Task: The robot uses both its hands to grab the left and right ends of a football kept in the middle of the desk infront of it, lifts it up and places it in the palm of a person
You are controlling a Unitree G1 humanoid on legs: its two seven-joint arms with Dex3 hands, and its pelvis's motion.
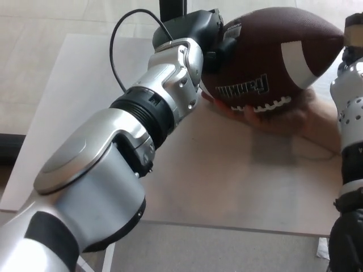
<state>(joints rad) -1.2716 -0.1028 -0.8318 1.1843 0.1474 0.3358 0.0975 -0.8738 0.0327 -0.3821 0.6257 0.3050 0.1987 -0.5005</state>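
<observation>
The placing step is judged to be in hand: the football (272, 56) is held at the far right of the desk (68, 102), directly above a person's open palm (283, 116), with its laced underside resting on the fingers. The brown ball, with a white stripe near its right tip and white lettering above the laces, is tilted slightly, its right end the higher.

The left hand (212, 34) is pressed against the ball's left end, its black fingers wrapped onto the leather, so it is taken as clamped on the ball. The left arm is stretched diagonally from the near left to the far centre, forearm and wrist angled up toward the ball, a black cable looped above the wrist. Of the right hand (353, 25) only a small part is seen at the right edge, near the ball's right tip; whether its fingers are closed cannot be told.

The next move would call for the ball to be left in the palm and the hands eased clear sideways, so that it is not rolled off.
</observation>
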